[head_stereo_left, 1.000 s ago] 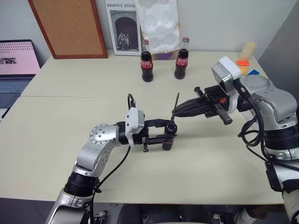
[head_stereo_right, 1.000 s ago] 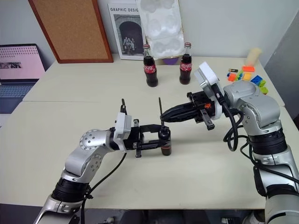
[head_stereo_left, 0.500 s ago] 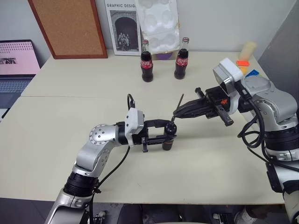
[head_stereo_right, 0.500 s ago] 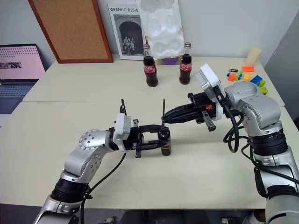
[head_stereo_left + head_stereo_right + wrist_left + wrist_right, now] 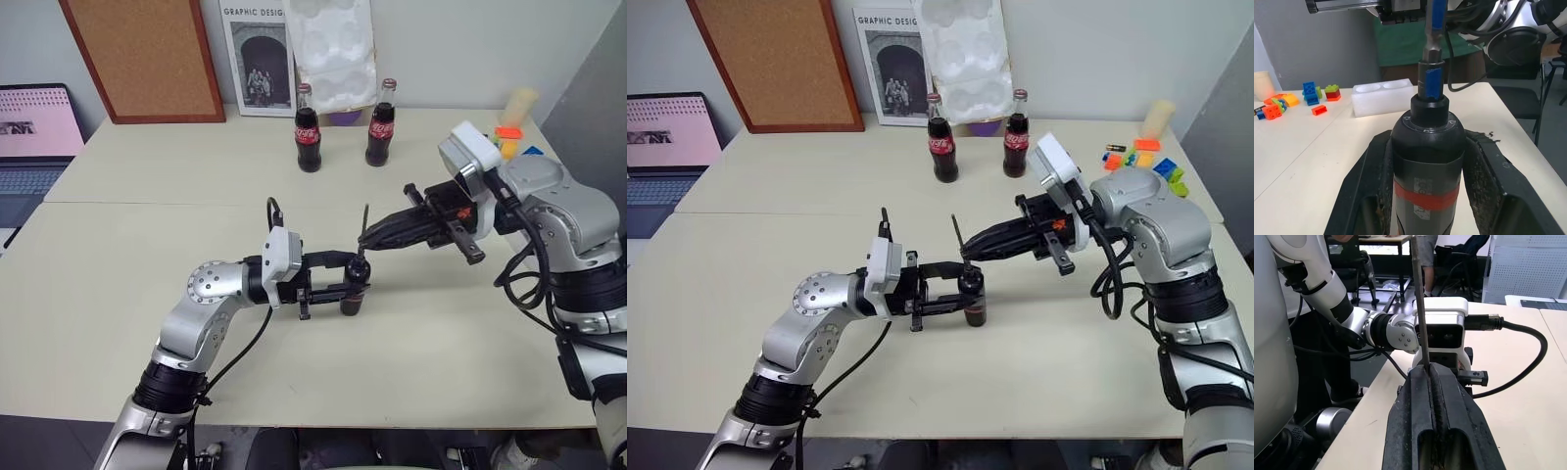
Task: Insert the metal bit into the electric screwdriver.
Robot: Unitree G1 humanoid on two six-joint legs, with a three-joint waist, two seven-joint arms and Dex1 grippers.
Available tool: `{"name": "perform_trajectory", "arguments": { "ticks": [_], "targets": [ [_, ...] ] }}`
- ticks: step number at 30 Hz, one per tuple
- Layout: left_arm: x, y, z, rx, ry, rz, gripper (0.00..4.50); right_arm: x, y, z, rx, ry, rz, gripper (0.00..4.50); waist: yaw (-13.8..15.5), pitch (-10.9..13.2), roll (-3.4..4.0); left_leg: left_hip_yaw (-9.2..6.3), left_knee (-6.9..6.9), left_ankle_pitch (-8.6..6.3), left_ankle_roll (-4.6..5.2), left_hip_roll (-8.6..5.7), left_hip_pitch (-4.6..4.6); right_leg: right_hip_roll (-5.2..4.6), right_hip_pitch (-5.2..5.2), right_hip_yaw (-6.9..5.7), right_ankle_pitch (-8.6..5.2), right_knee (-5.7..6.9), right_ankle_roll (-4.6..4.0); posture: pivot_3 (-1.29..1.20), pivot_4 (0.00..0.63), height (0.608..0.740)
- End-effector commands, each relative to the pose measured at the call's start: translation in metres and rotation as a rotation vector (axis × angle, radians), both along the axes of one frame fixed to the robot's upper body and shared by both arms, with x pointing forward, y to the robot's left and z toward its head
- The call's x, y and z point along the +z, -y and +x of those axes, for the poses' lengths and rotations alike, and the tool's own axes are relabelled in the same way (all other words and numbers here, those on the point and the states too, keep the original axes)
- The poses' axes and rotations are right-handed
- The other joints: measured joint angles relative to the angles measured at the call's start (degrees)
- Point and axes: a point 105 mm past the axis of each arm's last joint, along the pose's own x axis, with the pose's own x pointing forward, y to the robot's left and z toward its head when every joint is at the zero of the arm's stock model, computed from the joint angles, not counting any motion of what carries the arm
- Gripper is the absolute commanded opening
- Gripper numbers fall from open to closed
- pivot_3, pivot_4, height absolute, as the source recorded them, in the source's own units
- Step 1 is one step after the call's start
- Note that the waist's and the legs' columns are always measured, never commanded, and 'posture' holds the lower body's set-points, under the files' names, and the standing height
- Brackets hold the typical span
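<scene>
Fingers of the left gripper (image 5: 345, 291) are clamped on the screwdriver (image 5: 1427, 161), which is held upright above the table (image 5: 127, 245) just in front of the robot; fingers of the right gripper (image 5: 370, 235) are pressed together on the bit (image 5: 363, 221), pinching it low on its shaft so that most of the rod rises above them; the step in hand looks like the seating itself, since in the left wrist view the bit's lower end meets the blue collar (image 5: 1433, 82) at the top of the tool; the bit leans a little off the tool's axis in the head views, so the next move probably calls for squaring it up over the socket and pressing straight down while the left grip keeps the body from tipping; how deep the bit sits cannot be told, because the collar hides its end, and in the head views the joint is too small and dark against the fingers to read; the screwdriver's base is cut off in the wrist view and partly covered by the fingers elsewhere; two bottles (image 5: 308, 140) stand well apart at the back.
</scene>
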Motion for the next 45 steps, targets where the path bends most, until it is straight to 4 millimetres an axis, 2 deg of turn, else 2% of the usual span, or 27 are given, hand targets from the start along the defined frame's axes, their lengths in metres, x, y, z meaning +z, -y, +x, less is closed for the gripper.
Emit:
{"name": "perform_trajectory", "arguments": {
  "ticks": [1, 7, 11, 16, 20, 25, 28, 29, 30, 38, 42, 45],
  "targets": [
    [-0.007, -0.001, -0.001, 0.002, -0.017, 0.035, 1.62, -0.007, 0.001, -0.001, 0.015, -0.008, -0.059, 0.0, 0.0, 0.0, 0.0, 0.0, 0.0, 0.0, 0.0, 0.0, 0.0, 0.0, 0.0, 0.0, 0.0, 0.0, 0.01, 0.0, 0.15, 0.74],
    [-0.007, -0.002, -0.001, 0.005, -0.016, 0.034, 1.62, -0.008, 0.001, 0.005, -0.051, -0.046, -0.076, 0.0, 0.0, 0.0, 0.0, 0.0, 0.0, 0.0, 0.0, 0.0, 0.0, 0.0, 0.0, 0.01, -0.01, 0.0, 0.01, 0.0, 0.15, 0.74],
    [-0.006, -0.002, 0.0, 0.006, -0.014, 0.035, 1.62, -0.002, 0.004, -0.004, 0.013, -0.093, -0.096, 0.0, 0.02, 0.0, 0.0, 0.0, 0.01, 0.0, 0.0, 0.0, 0.01, 0.0, 0.01, 0.0, 0.0, 0.0, 0.0, 0.0, 0.15, 0.74],
    [-0.006, -0.002, 0.001, 0.006, -0.011, 0.035, 1.62, 0.003, 0.003, -0.004, 0.005, -0.049, -0.055, 0.0, 0.01, 0.0, 0.0, 0.0, -0.01, 0.0, 0.0, 0.0, 0.0, 0.0, 0.01, 0.0, -0.01, -0.02, -0.01, 0.0, 0.15, 0.74],
    [-0.006, -0.001, 0.001, 0.008, -0.01, 0.036, 1.62, 0.0, 0.004, -0.009, -0.006, -0.078, -0.115, 0.0, 0.01, 0.0, 0.0, 0.01, -0.01, 0.0, 0.0, 0.0, -0.01, 0.0, 0.0, 0.01, -0.02, -0.02, 0.01, 0.0, 0.15, 0.74],
    [-0.007, -0.001, 0.002, 0.01, -0.01, 0.037, 1.62, 0.007, 0.005, -0.009, -0.011, -0.103, -0.068, 0.0, 0.0, 0.0, 0.0, 0.0, -0.01, 0.0, 0.0, 0.0, -0.01, 0.0, 0.0, 0.0, -0.02, -0.02, 0.01, 0.0, 0.15, 0.74],
    [-0.007, -0.002, 0.002, 0.01, -0.008, 0.038, 1.62, 0.003, 0.007, -0.006, -0.028, -0.084, -0.102, 0.0, 0.02, 0.0, 0.0, 0.0, -0.01, 0.0, 0.0, 0.0, -0.01, 0.0, 0.0, 0.0, -0.02, -0.02, 0.01, 0.0, 0.15, 0.74],
    [-0.007, -0.002, 0.002, 0.01, -0.007, 0.038, 1.62, 0.003, 0.007, -0.007, -0.024, -0.091, -0.102, 0.32, 0.02, 0.0, 0.0, 0.0, -0.01, 0.0, 0.0, 0.0, -0.02, 0.0, 0.0, 0.0, -0.03, -0.03, 0.02, 0.0, 0.15, 0.74],
    [-0.007, -0.002, 0.002, 0.011, -0.007, 0.039, 1.62, 0.003, 0.008, -0.008, -0.018, -0.096, -0.101, 0.41, 0.02, 0.0, 0.0, 0.01, -0.01, 0.0, 0.0, 0.0, -0.02, 0.0, 0.0, 0.0, -0.03, -0.03, 0.03, 0.0, 0.15, 0.74],
    [-0.007, -0.002, 0.001, 0.012, -0.007, 0.038, 1.62, 0.012, 0.008, -0.016, -0.012, -0.087, -0.095, 2.13, 0.02, 0.01, 0.01, 0.0, -0.01, 0.0, 0.0, 0.0, -0.03, 0.0, -0.01, 0.0, -0.03, -0.03, 0.02, 0.0, 0.15, 0.74],
    [-0.007, -0.001, 0.001, 0.009, -0.007, 0.039, 1.62, 0.018, 0.01, -0.015, -0.041, -0.071, -0.089, 2.96, 0.01, 0.01, 0.01, 0.0, -0.01, 0.0, 0.0, 0.0, -0.03, 0.0, -0.02, 0.0, -0.03, -0.03, 0.03, 0.0, 0.15, 0.74],
    [-0.006, -0.001, 0.001, 0.006, -0.007, 0.039, 1.62, 0.019, 0.015, -0.012, -0.068, -0.061, -0.081, 3.74, 0.03, 0.01, 0.01, 0.0, -0.01, 0.0, 0.0, 0.0, -0.04, 0.0, -0.02, 0.0, -0.03, -0.03, 0.03, 0.0, 0.15, 0.74]
  ]
}}
